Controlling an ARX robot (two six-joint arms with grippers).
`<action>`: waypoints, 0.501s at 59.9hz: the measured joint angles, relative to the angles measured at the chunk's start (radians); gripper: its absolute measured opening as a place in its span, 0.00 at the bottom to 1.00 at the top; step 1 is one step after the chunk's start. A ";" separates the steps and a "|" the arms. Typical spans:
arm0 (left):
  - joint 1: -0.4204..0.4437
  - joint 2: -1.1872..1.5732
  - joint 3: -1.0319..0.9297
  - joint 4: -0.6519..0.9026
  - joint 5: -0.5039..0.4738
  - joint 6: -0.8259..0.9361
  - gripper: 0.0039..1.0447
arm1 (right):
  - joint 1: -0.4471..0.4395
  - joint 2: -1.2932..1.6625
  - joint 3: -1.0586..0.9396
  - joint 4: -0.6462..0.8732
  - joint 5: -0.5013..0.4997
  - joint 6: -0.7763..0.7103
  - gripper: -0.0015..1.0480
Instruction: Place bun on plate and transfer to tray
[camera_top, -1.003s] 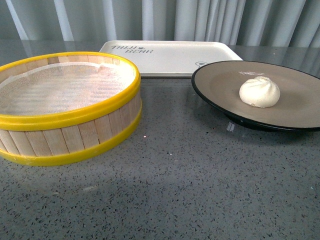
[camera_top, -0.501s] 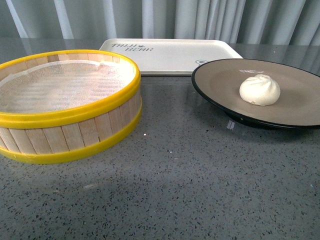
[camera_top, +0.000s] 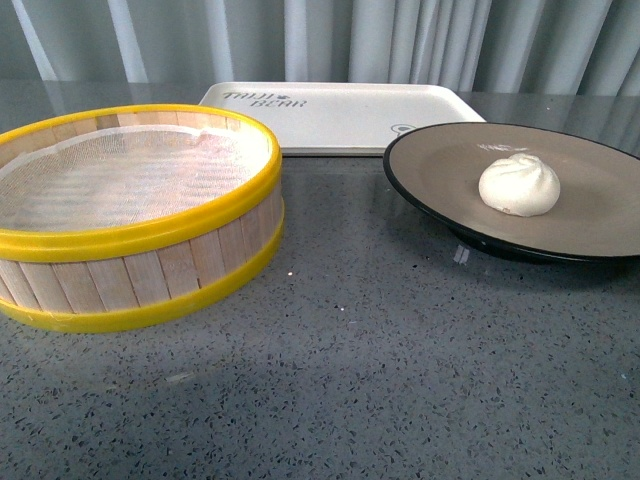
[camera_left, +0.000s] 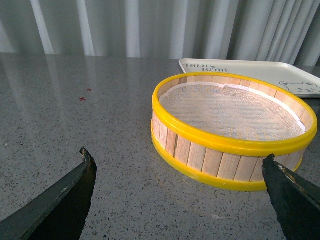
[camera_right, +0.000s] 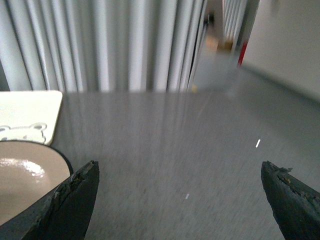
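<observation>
Bun (camera_top: 519, 185) rests on the tan inside of the plate (camera_top: 440, 165), which stands on the table (camera_top: 380, 380) close to the tray (camera_top: 340, 115). The right gripper (camera_right: 179, 165) is spread wide and holds nothing, with the plate's rim just beside one of its fingers. The left gripper (camera_left: 175, 154) is likewise wide apart and empty, and the yellow-rimmed steamer basket (camera_left: 230, 150) sits ahead of it, clear of its fingers.
</observation>
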 joint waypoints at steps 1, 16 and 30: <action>0.000 0.000 0.000 0.000 0.000 0.000 0.94 | -0.016 0.039 0.025 -0.034 -0.021 0.040 0.92; 0.000 0.000 0.000 0.000 0.000 0.000 0.94 | -0.050 0.309 0.228 -0.266 -0.213 0.657 0.92; 0.000 0.000 0.000 0.000 0.000 0.000 0.94 | 0.027 0.464 0.312 -0.319 -0.299 0.978 0.92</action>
